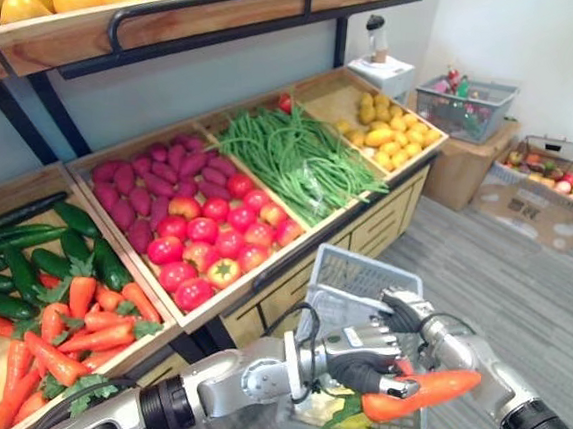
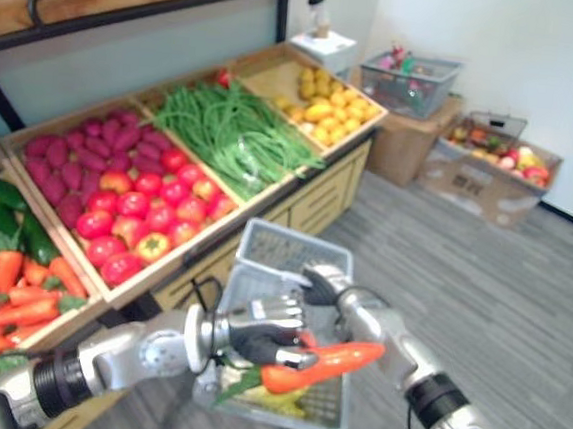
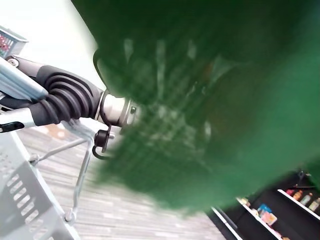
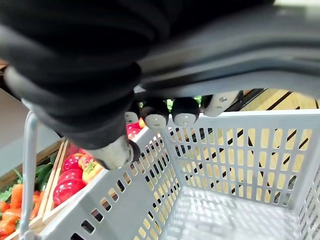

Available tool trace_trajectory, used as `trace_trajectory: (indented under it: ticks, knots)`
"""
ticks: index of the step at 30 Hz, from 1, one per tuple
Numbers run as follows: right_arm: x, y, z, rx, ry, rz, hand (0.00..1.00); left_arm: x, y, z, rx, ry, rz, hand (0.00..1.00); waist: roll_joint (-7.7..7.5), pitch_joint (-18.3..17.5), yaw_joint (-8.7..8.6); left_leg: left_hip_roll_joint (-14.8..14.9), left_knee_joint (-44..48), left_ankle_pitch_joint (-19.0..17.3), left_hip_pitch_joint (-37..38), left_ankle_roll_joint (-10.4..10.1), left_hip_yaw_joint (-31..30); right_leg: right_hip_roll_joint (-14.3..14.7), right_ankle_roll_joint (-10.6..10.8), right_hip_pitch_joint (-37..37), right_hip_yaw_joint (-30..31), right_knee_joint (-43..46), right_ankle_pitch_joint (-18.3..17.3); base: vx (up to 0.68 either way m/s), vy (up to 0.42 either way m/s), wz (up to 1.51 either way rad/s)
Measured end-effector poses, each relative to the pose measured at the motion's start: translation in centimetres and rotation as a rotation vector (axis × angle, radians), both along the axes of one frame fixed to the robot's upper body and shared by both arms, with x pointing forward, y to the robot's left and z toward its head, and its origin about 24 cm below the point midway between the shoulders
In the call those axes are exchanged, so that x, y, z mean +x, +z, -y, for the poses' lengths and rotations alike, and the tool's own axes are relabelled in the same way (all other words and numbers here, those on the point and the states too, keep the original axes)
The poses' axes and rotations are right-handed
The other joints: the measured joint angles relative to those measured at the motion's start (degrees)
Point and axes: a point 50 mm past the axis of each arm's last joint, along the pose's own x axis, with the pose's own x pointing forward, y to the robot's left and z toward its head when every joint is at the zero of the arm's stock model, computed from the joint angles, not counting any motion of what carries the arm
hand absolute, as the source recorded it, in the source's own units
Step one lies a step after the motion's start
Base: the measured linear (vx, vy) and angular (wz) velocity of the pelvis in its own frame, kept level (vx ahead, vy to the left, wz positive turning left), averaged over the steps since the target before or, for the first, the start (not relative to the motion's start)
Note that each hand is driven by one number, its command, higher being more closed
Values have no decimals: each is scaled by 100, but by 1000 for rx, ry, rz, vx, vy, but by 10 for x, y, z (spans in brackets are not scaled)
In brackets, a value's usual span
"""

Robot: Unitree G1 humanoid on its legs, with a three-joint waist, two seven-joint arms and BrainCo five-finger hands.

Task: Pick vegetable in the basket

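While the right hand reaches in nearly level from the right with its fingers curled round the handle of the grey basket, the left hand reaches in from the lower left and holds a carrot; its fingers and thumb are wrapped round the thick end. The carrot lies nearly level, crosswise above the basket's near end, with its tip pointing toward the right forearm and its leafy top drooping toward the basket floor; whether it touches the basket I cannot tell. Green leaves sit blurred right against the left wrist camera. Some yellow and green produce lies on the basket's floor, under the carrot. Just left of the basket stands a wooden stand; its sloping bins hold more carrots beside cucumbers, then tomatoes below purple sweet potatoes, then green beans, then yellow produce at the far end.
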Motion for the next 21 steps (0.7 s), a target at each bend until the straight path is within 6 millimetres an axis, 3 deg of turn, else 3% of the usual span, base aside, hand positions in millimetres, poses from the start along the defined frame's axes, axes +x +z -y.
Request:
trace_trajectory:
  ticks: [3, 10, 21]
  knots:
    - [0, 0, 0, 0, 1, 1, 100, -2, -1, 2, -2, -10, -5, 100, -12, 16, -2, 0, 7, -22, -1, -23, 0, -4, 0, 0, 2, 1, 0, 0, 0, 0]
    - [6, 7, 0, 29, -18, 16, 100, -4, -24, 1, 122, -31, -5, 100, -14, 21, -14, -11, 4, -13, -72, -8, -114, -52, 0, 1, -89, 4, 0, -12, 3, 6]
    - [8, 10, -2, 120, -39, -10, 100, 16, -81, -27, 384, 129, 2, 100, -89, 73, -18, -138, -155, 75, -111, 139, -182, -155, 14, 5, -149, -43, -11, -11, 6, 4]
